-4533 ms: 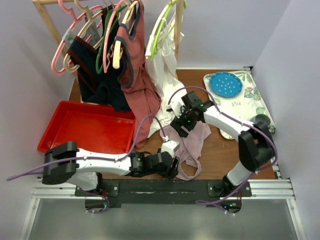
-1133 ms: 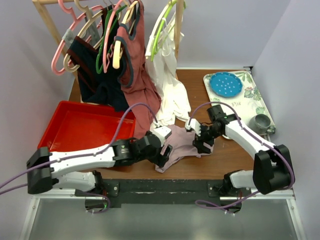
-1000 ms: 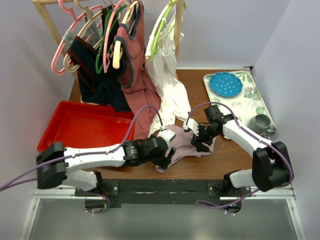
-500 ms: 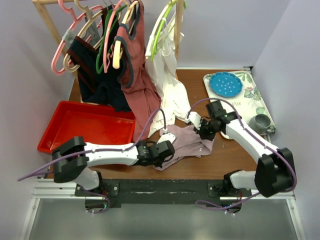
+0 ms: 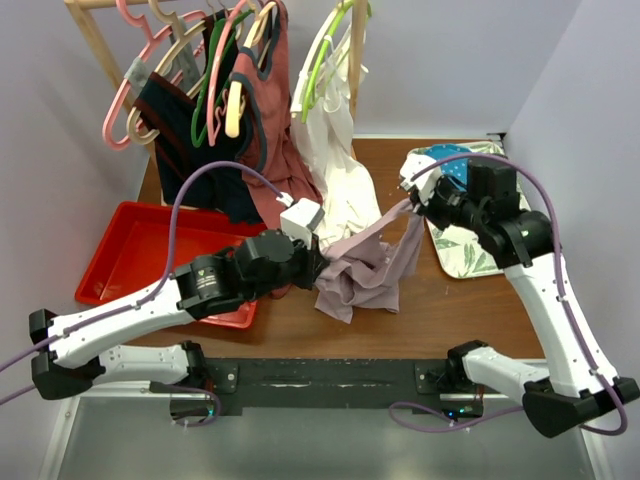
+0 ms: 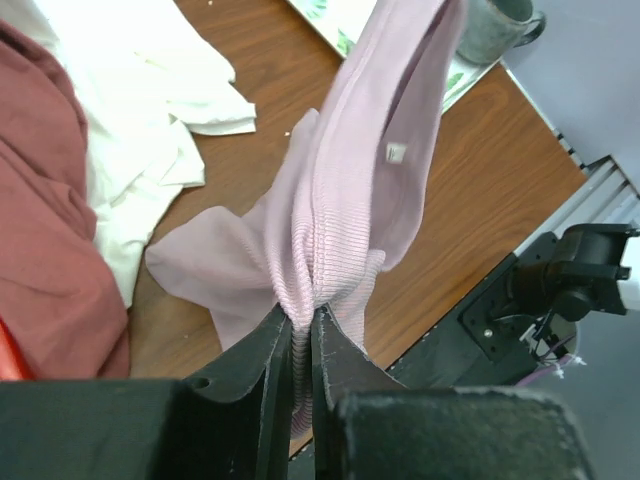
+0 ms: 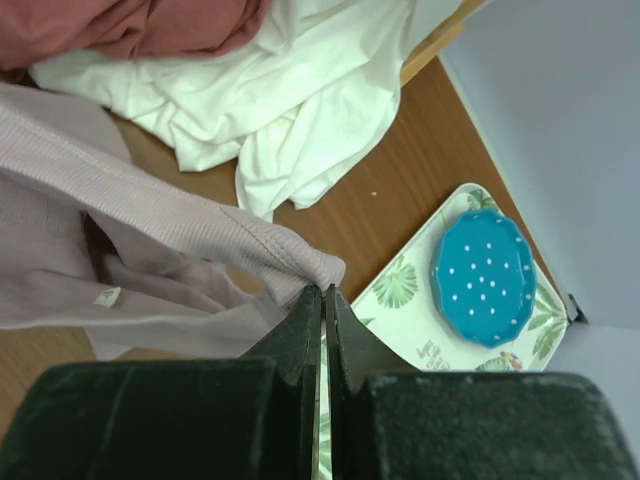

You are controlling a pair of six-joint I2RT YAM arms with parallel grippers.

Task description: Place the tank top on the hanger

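The tank top (image 5: 368, 262) is lifted, a ribbed edge stretched between the two arms and the rest drooping toward the table. The left gripper (image 6: 300, 320) is clamped on bunched fabric; the right gripper (image 7: 323, 294) pinches a folded edge farther right. The hanger (image 5: 120, 97) hangs at the far left, well apart. To do this well, I would pull the edge just taut enough to open a strap hole, lift clear of the white garment (image 5: 335, 190), then carry it far-left without loosening either pinch
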